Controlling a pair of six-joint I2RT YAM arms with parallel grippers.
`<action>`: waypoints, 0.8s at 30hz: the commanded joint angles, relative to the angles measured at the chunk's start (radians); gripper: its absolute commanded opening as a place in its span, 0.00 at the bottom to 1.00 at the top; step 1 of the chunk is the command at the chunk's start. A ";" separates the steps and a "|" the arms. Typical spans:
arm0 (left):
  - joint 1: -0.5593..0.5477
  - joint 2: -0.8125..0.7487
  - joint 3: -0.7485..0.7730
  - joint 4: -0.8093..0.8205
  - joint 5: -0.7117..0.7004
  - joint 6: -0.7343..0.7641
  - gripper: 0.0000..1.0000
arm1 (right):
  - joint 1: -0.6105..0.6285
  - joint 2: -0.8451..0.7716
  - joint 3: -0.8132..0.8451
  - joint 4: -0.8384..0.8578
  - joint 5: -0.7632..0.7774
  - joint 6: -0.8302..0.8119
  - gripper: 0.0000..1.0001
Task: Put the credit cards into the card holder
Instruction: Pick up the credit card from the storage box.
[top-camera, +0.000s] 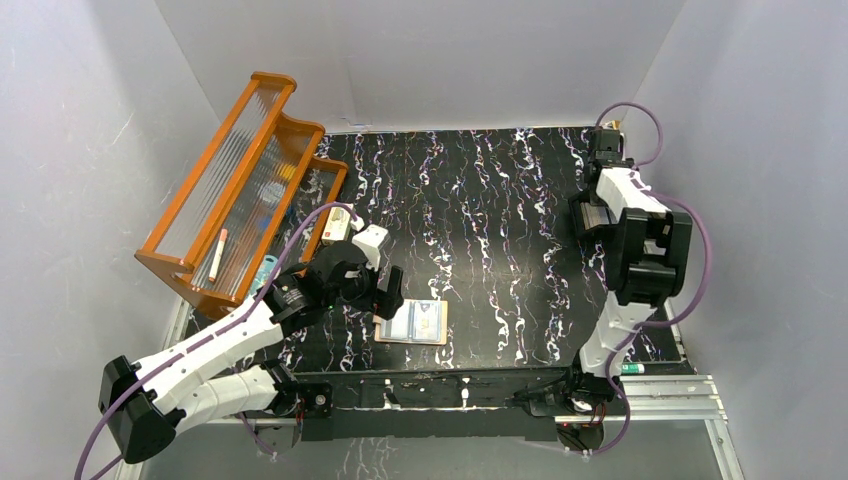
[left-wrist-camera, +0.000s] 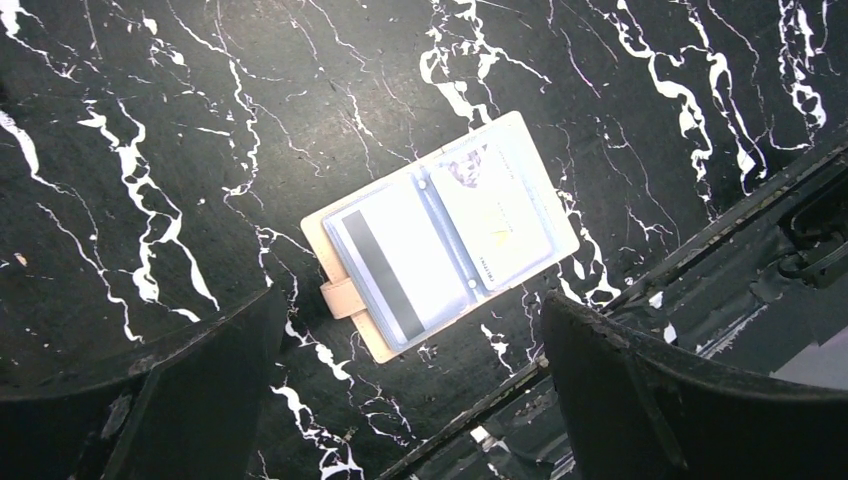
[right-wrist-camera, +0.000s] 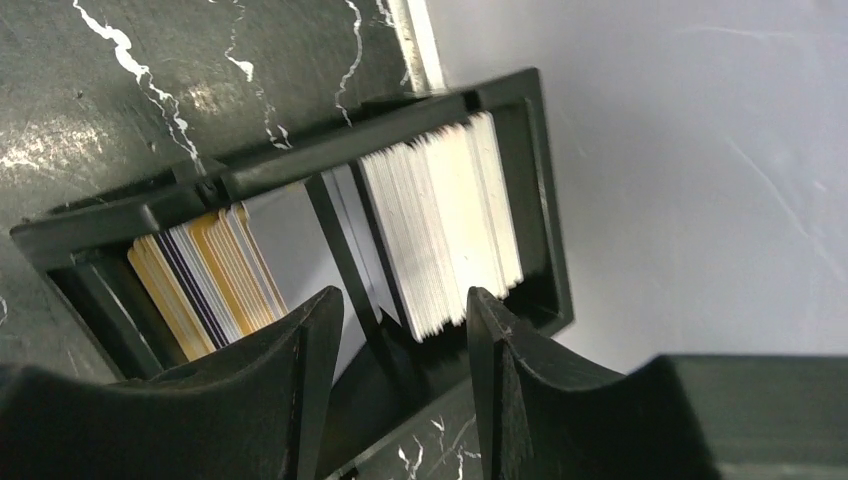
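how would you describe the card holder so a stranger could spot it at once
On the black marble-patterned table, look at the near edge, left of centre, beside the left arm's fingers. The card holder lies open flat there: the one pale tan item, with a snap tab and clear pockets holding cards.

A: The black white-veined marble-look tabletop (left-wrist-camera: 200, 110) is seen smooth, faintly glossy.
B: The tan leather-like folding card holder (left-wrist-camera: 345, 297) is shown matt, its clear plastic pockets (left-wrist-camera: 400, 260) shiny; the black plastic tray (right-wrist-camera: 545, 200) is dull.
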 joint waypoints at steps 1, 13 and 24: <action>-0.002 -0.012 -0.002 -0.021 -0.044 0.030 0.99 | -0.006 0.074 0.073 0.041 0.001 -0.049 0.57; -0.002 -0.018 0.003 -0.023 -0.029 0.032 0.99 | -0.024 0.161 0.075 0.103 0.079 -0.130 0.52; -0.002 -0.026 0.000 -0.022 -0.035 0.030 0.99 | -0.022 0.143 0.111 0.098 0.064 -0.138 0.33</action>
